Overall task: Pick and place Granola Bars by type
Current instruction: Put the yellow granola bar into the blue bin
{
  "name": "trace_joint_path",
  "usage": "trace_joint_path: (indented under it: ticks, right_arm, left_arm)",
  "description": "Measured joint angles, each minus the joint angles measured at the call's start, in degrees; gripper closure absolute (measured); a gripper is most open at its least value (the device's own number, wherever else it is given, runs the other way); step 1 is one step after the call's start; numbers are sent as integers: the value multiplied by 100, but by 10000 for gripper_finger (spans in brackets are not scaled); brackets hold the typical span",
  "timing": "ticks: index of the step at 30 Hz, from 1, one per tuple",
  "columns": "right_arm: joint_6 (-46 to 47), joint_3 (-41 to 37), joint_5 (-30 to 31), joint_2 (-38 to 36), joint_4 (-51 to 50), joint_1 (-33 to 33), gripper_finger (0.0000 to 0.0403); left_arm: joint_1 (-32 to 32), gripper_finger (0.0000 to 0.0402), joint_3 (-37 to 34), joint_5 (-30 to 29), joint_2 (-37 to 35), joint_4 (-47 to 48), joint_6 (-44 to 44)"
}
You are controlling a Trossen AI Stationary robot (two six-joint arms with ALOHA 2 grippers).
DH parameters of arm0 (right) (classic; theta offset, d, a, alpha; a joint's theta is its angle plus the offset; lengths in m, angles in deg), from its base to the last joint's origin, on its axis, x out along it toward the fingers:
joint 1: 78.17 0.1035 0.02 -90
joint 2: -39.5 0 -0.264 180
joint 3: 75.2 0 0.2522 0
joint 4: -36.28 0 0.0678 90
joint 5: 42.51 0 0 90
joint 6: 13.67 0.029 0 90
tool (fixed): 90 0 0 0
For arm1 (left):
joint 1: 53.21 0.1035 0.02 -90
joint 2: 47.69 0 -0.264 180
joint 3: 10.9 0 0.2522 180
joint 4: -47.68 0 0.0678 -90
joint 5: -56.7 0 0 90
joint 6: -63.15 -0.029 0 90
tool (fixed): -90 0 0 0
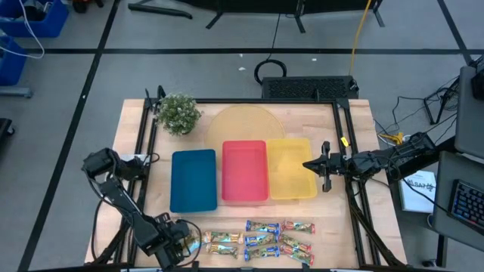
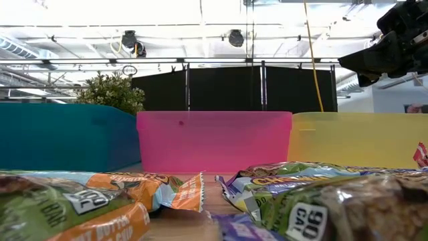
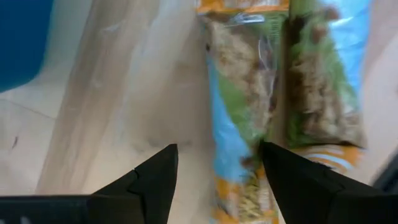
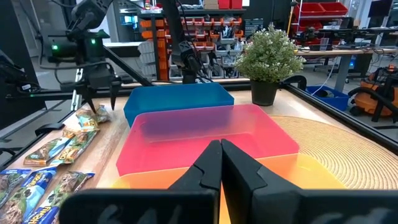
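Observation:
Several granola bars lie flat near the table's near edge: tan-and-green ones (image 1: 222, 239), blue ones (image 1: 262, 226) and red-and-green ones (image 1: 297, 242). My left gripper (image 1: 181, 240) (image 3: 217, 165) is open and points down over the left end of the group. One finger is over bare wood and the other is at the edge of a tan-and-green bar (image 3: 239, 118), with a second bar (image 3: 323, 81) beside it. I see no touch. My right gripper (image 1: 319, 167) (image 4: 221, 155) is shut and waits above the yellow tray's (image 1: 291, 162) right side.
The blue tray (image 1: 193, 180), red tray (image 1: 244, 172) and yellow tray stand side by side at mid-table. Behind them are a round woven mat (image 1: 246, 125) and a potted plant (image 1: 178, 113). Bare wood lies between the trays and the bars.

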Motion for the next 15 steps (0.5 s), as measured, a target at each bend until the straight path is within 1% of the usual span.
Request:
trace_joint_path:
  ticks: [7,10,12,15]
  right_arm:
    - [2,0,1,-1,9,0,403]
    - [2,1,2,1,15,1,403]
    - [2,1,2,1,15,1,403]
    - [4,0,2,0,22,0,403]
  left_arm:
    - [-44,160,35,-99,338,-142,-255]
    - [-52,160,27,-177,343,-181,-220]
    - [-33,161,16,-185,306,-193,-37]
    - [-26,179,4,-204,190,-215,19]
